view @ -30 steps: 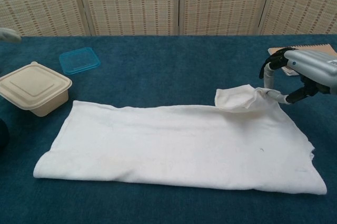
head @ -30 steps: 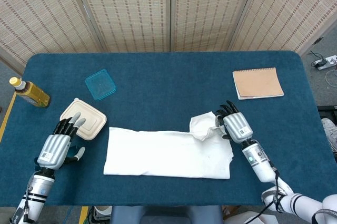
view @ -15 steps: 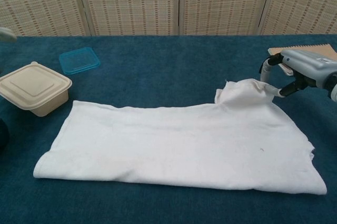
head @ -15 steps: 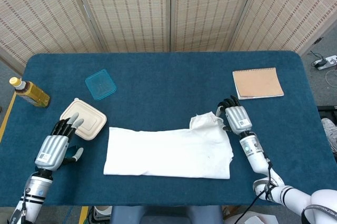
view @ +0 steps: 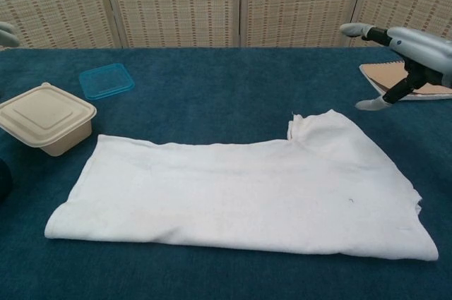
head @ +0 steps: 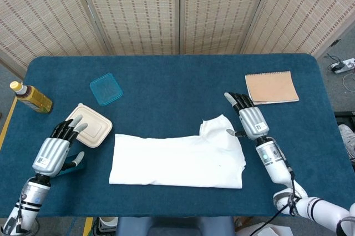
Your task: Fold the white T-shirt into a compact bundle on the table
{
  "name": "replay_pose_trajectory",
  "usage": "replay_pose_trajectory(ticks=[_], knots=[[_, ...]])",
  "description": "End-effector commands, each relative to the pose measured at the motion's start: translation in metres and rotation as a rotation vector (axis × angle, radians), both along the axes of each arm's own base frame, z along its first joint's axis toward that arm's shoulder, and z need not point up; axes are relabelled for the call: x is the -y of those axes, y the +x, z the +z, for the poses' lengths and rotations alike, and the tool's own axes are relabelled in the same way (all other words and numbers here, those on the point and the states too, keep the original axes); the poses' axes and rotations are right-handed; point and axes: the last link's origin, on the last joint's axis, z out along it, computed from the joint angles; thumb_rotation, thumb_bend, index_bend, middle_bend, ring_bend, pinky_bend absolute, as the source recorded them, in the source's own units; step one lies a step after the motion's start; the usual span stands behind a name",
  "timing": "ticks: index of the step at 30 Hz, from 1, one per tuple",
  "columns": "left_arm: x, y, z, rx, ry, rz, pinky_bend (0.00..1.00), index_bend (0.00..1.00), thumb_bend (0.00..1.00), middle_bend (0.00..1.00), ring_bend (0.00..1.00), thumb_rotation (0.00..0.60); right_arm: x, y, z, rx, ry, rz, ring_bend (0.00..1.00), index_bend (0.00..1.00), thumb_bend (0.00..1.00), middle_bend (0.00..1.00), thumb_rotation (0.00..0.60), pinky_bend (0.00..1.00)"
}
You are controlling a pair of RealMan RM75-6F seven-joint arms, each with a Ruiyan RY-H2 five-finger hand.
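a staged indoor test area, like a lab: a table (head: 166, 75) covered in blue cloth stands before woven folding screens (head: 177, 8), with a power strip (head: 345, 65) on grey floor at far right and household props, a bottle (head: 30, 97) and notebook (head: 272, 87).

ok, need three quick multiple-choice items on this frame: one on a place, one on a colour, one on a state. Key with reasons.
1. Where is the notebook?
A. far right of the table
B. on the T-shirt
C. beside the bottle

2. What colour is the loose lid?
A. red
B. translucent blue
C. black

3. What is the right robot hand doing?
A. gripping the container
B. pinching the T-shirt
C. holding nothing

Key:
1 A: it lies near the right edge, clear of the white T-shirt.
2 B: it is blue against the cloth, behind the beige container.
3 C: fingers spread, off the fabric.
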Motion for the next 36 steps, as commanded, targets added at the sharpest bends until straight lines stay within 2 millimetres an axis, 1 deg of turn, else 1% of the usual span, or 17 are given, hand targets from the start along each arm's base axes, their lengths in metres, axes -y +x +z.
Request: replay_pose_trajectory(ticks=[1,3,4,8,12,14,17,20,25,31,36], knots=[[-0.007,-0.011,0.001,-0.080,-0.042,-0.101,0.21,0.27,0.36,0.17,0.19,0.600,-0.025,0.004,0.043,0.013,-0.035,0.039,0.03,0.00,0.07,0.08,0.600,0.02],[-0.011,-0.017,0.001,-0.118,-0.062,-0.142,0.24,0.31,0.36,0.20,0.22,0.600,-0.034,0.003,0.057,0.016,-0.042,0.039,0.03,0.00,0.07,0.09,0.600,0.02],[-0.014,-0.021,0.000,-0.143,-0.070,-0.169,0.24,0.32,0.36,0.22,0.22,0.600,-0.040,0.002,0.066,0.021,-0.046,0.038,0.03,0.00,0.07,0.09,0.600,0.02],[-0.022,-0.031,-0.004,-0.206,-0.133,-0.252,0.24,0.35,0.36,0.23,0.22,0.600,-0.057,-0.001,0.088,0.037,-0.060,0.029,0.03,0.00,0.07,0.10,0.600,0.02],[-0.033,-0.035,-0.011,-0.265,-0.157,-0.342,0.24,0.39,0.36,0.23,0.22,0.600,-0.072,-0.001,0.101,0.059,-0.064,0.027,0.03,0.00,0.07,0.11,0.600,0.02],[-0.036,-0.033,-0.016,-0.275,-0.161,-0.397,0.24,0.40,0.36,0.23,0.22,0.600,-0.078,-0.001,0.104,0.070,-0.066,0.027,0.03,0.00,0.07,0.11,0.600,0.02],[-0.040,-0.031,-0.025,-0.286,-0.169,-0.457,0.24,0.40,0.36,0.23,0.22,0.600,-0.085,-0.002,0.108,0.076,-0.059,0.026,0.03,0.00,0.07,0.12,0.600,0.02],[-0.045,-0.027,-0.037,-0.309,-0.182,-0.510,0.21,0.37,0.35,0.21,0.19,0.600,-0.090,-0.002,0.108,0.076,-0.050,0.024,0.04,0.01,0.07,0.12,0.600,0.02],[-0.053,-0.023,-0.055,-0.333,-0.192,-0.573,0.17,0.34,0.28,0.18,0.15,0.600,-0.099,-0.004,0.107,0.077,-0.039,0.019,0.03,0.02,0.07,0.12,0.600,0.02],[-0.061,-0.023,-0.071,-0.371,-0.209,-0.627,0.15,0.31,0.27,0.14,0.11,0.600,-0.106,-0.007,0.106,0.077,-0.039,0.009,0.03,0.03,0.07,0.13,0.600,0.02],[-0.066,-0.026,-0.079,-0.402,-0.216,-0.652,0.13,0.30,0.27,0.13,0.10,0.600,-0.109,-0.010,0.106,0.077,-0.045,-0.006,0.03,0.04,0.07,0.13,0.600,0.02]])
